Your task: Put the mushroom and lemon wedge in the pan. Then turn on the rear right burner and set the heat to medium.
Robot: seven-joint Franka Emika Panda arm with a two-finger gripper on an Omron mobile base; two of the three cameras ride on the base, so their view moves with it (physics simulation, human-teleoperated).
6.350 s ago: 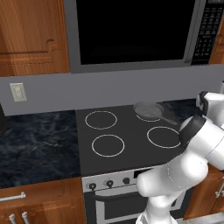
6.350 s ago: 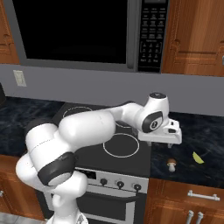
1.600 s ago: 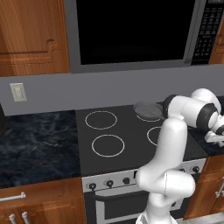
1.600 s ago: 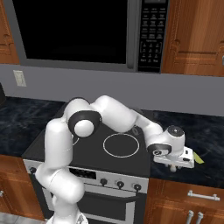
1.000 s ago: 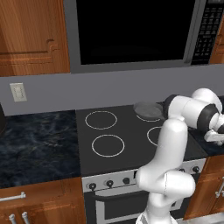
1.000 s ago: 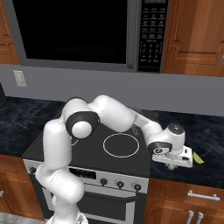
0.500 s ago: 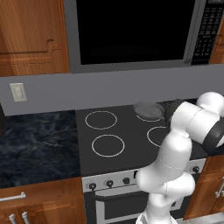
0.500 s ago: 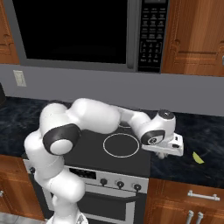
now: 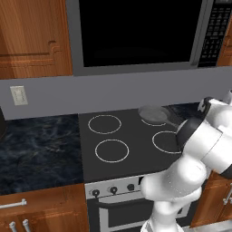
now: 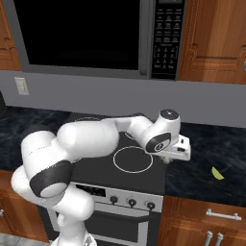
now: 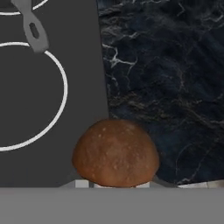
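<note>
Checking in on our white robot arm (image 10: 91,139): its claw (image 10: 169,156) is closed on the small brown round-capped mushroom (image 11: 114,153). In the hand view the cap sits right up against the camera, down where the fingertips are, so we're calling that a grip.

Under the mushroom in that view we can see the seam where the black glass stove top (image 11: 52,131) meets the dark marbled stone surface (image 11: 166,78). So the claw hangs over the right edge of the stove, just beside the white ring of the front right burner (image 11: 64,87).

The small round grey metal frying pan (image 9: 152,113) sits at the back right of the stove, on the rear right burner (image 9: 158,123). Its thin handle (image 11: 33,26) points toward the front and pokes into the top left of the hand view.

The tiny yellow-green lemon wedge (image 10: 217,174) lies on the marbled surface right of the stove, well apart from the claw and the pan.
</note>
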